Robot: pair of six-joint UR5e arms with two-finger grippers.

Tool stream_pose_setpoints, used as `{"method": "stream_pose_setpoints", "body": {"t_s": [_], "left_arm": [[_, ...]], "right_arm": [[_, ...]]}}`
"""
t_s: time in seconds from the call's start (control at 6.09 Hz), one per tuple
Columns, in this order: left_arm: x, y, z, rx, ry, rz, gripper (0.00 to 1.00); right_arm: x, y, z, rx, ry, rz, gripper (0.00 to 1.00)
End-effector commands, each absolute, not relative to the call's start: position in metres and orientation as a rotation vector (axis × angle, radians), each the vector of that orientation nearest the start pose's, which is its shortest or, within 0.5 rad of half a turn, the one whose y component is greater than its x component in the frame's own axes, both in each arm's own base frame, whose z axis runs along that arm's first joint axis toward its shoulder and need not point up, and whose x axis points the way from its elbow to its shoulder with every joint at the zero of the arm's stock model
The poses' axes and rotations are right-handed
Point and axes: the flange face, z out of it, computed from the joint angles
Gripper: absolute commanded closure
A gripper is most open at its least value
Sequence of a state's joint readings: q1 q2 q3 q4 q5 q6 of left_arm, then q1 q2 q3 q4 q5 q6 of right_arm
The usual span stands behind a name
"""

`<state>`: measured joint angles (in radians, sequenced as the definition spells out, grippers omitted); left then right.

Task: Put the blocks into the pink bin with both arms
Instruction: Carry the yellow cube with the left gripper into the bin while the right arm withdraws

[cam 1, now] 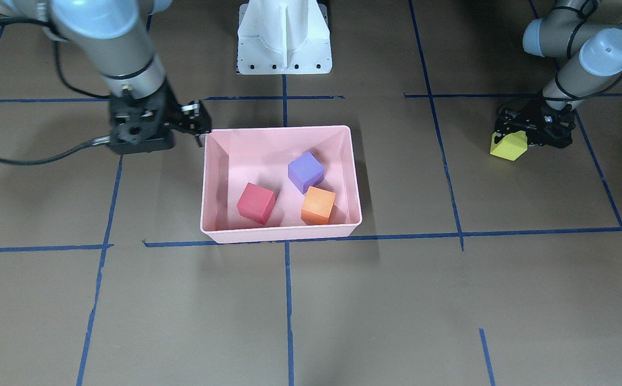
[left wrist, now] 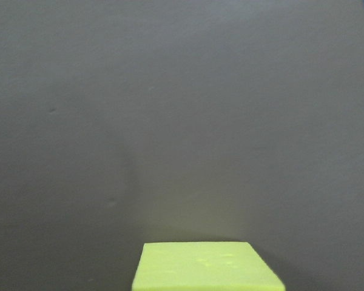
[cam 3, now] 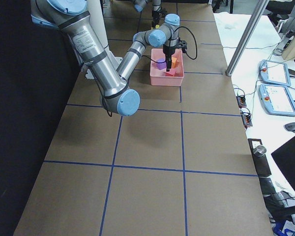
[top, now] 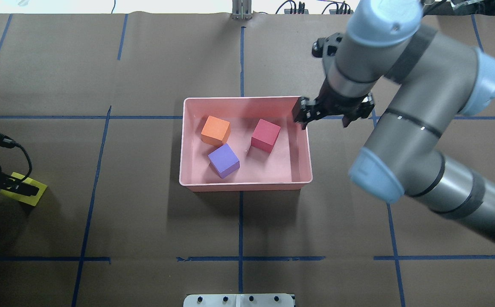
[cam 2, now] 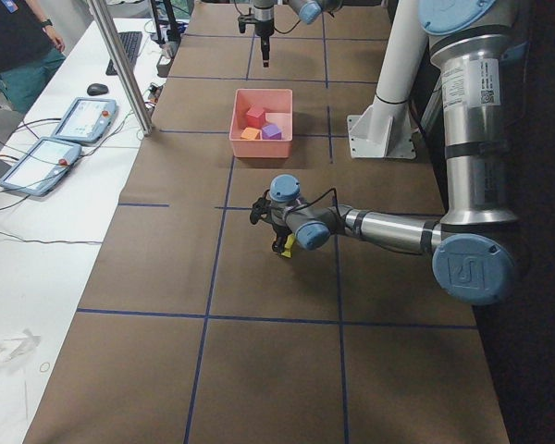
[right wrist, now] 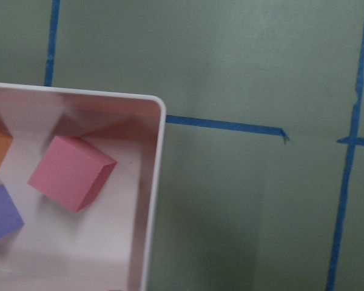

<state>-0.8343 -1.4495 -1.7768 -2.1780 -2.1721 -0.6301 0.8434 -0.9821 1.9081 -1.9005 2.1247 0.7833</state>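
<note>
The pink bin (cam 1: pixel 279 233) sits mid-table and holds the red-pink block (cam 1: pixel 256 202), the purple block (cam 1: pixel 305 170) and the orange block (cam 1: pixel 318 205); the overhead view shows the same bin (top: pixel 245 186). My left gripper (cam 1: pixel 512 140) is far off to the side, closing on the yellow-green block (cam 1: pixel 508 147), which is tilted. The block also shows in the overhead view (top: pixel 34 195) and at the bottom of the left wrist view (left wrist: pixel 206 267). My right gripper (top: pixel 304 115) hovers open and empty over the bin's corner, near the red-pink block (top: pixel 266 135).
The white pedestal base (cam 1: pixel 284 37) stands behind the bin. Blue tape lines (cam 1: pixel 289 300) cross the brown table. Operator tablets (cam 2: pixel 83 118) lie on a side table beyond the front edge.
</note>
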Motion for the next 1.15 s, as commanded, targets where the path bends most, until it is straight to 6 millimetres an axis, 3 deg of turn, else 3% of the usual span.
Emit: {"method": "stream_pose_setpoints", "body": {"t_s": [0.0,0.33,0.49,0.66,0.82,0.99], "left_arm": [[0.268,-0.435,0.451,0.145,0.87,0.272,0.6],[0.297,-0.474,0.287,0.111,0.836,0.244,0.59],[0.311,-0.484,0.228,0.083,0.85,0.158,0.58],[0.346,-0.483,0.176,0.054,0.894,0.078,0.58],[0.409,-0.48,0.124,0.06,0.878,-0.009,0.57],[0.459,-0.485,0.078,0.033,0.874,-0.064,0.57]], "right_arm": [[-0.263,-0.537,0.272,0.096,-0.769,-0.222,0.0],[-0.187,-0.547,0.349,0.123,-0.731,-0.354,0.0],[-0.146,-0.545,0.387,0.128,-0.714,-0.395,0.0],[-0.11,-0.537,0.421,0.129,-0.704,-0.434,0.0],[-0.078,-0.528,0.447,0.131,-0.707,-0.459,0.0],[-0.062,-0.519,0.467,0.124,-0.701,-0.479,0.0]]}}
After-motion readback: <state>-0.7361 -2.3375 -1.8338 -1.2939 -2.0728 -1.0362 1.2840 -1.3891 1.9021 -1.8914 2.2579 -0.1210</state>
